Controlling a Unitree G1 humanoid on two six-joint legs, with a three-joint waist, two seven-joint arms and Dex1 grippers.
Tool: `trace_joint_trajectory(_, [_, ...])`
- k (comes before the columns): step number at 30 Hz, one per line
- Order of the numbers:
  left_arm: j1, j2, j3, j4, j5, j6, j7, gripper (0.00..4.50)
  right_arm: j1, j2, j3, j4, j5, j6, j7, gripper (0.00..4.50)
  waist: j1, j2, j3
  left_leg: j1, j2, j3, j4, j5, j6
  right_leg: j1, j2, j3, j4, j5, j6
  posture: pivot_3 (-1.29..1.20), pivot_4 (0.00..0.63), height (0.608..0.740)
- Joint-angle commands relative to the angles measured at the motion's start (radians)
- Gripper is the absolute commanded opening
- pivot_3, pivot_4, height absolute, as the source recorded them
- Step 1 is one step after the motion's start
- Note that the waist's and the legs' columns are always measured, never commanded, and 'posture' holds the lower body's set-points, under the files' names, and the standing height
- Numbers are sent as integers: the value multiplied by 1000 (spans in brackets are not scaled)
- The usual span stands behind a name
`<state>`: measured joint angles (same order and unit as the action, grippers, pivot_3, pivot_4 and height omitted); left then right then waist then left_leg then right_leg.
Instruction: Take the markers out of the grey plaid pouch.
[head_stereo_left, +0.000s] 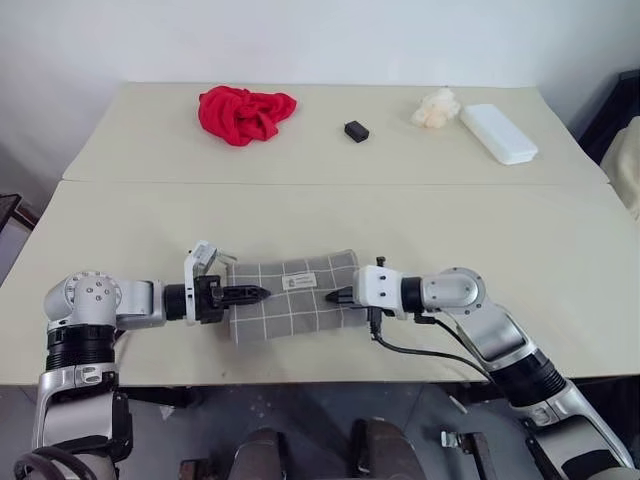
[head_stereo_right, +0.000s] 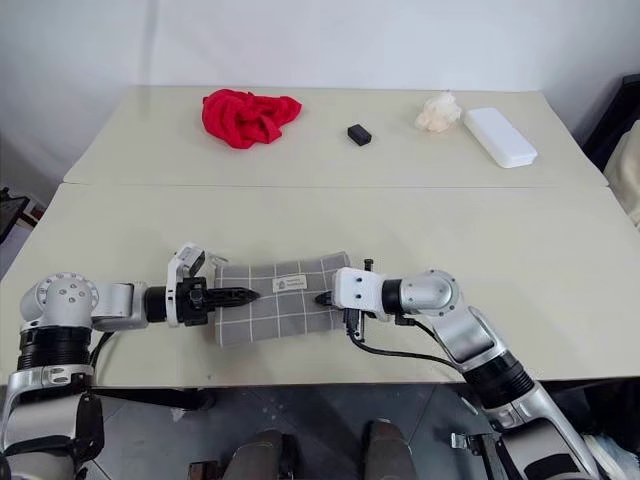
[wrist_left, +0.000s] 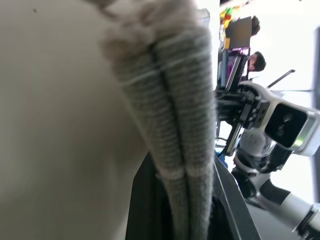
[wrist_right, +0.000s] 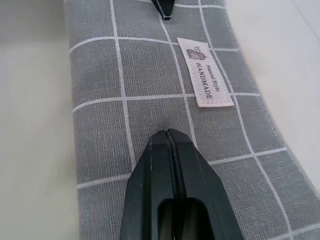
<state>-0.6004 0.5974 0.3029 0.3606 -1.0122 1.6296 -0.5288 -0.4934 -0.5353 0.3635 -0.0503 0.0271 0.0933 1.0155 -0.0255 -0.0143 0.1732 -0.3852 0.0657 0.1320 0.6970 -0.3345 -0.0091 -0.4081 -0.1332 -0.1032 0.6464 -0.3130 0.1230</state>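
Observation:
The grey plaid pouch (head_stereo_left: 290, 310) lies flat near the front edge of the near table, its white label (wrist_right: 205, 72) facing up. My left gripper (head_stereo_left: 260, 293) reaches in level from the left and is shut on the pouch's left end. In the left wrist view the bunched fabric edge (wrist_left: 175, 125) stands pinched between the dark fingers (wrist_left: 150, 210). My right gripper (head_stereo_left: 332, 296) comes in from the right, shut, with its closed tips (wrist_right: 167, 135) over the pouch's cloth and nothing seen between them. The markers are hidden.
On the far table lie a red cloth (head_stereo_left: 245, 112), a small black block (head_stereo_left: 356, 130), a crumpled cream lump (head_stereo_left: 436, 108) and a white oblong case (head_stereo_left: 498, 133). A seam (head_stereo_left: 330, 183) joins the two tables. People (wrist_left: 257, 60) are in the background of the left wrist view.

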Motion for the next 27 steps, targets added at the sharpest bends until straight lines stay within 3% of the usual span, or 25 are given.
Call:
trace_joint_trajectory(1, [14, -3, 56, -63, 12, -65, -14, 57, 53, 10, -58, -38, 58, 50, -25, 0, 0, 0, 0, 0, 0, 0, 0, 0, 0, 0, 0, 0, 0, 0, 0, 0, 150, 740])
trace_joint_trajectory(4, [59, 30, 39, -238, 58, -363, -194, 0, 132, -27, -243, -235, 328, 237, 6, 540, 3, 0, 2, -2, 0, 0, 0, 0, 0, -2, 0, 0, 0, 0, 0, 0, 150, 740])
trace_joint_trajectory(6, [64, 46, 30, -275, 141, -590, -282, 0, 177, -57, -371, -340, 515, 336, 8, 1217, 5, 0, 2, -5, 0, -1, 0, 0, 0, -4, 0, -1, -1, 0, 0, 0, 150, 740])
trace_joint_trajectory(9, [44, 57, -52, -251, 379, -1016, -334, 0, 207, -115, -533, -425, 776, 542, -44, 2200, 13, 0, 2, -4, 0, 0, -1, 0, 0, -3, 0, -1, -3, 0, 0, 0, 150, 740])
trace_joint_trajectory(12, [19, 84, -251, -157, 777, -1629, -327, 0, 177, -175, -603, -435, 876, 637, -84, 3176, 25, 0, 2, -3, 0, 1, -1, -1, 0, -2, 0, -1, -10, 0, 0, 0, 150, 740])
trace_joint_trajectory(16, [-62, 47, -374, 8, 1027, -2051, -222, 0, 10, -152, -563, -372, 906, 727, -215, 4453, 27, 0, 2, -4, 0, 3, -2, -1, 1, -4, -1, -1, -10, 3, -1, 0, 150, 740])
trace_joint_trajectory(22, [-141, 21, -473, 175, 1233, -2387, -114, 0, -161, -59, -371, -329, 797, 778, -325, 4453, 23, 0, 2, -6, 1, 5, -5, -1, 2, -7, 0, -1, -9, 3, 0, 0, 150, 740])
trace_joint_trajectory(27, [-176, 26, -509, 248, 1351, -2529, -13, 0, -238, 35, -268, -275, 723, 819, -395, 4453, 24, 0, 2, -10, 0, 6, -4, -1, 3, -11, 0, -2, -9, 4, 1, 0, 150, 740])
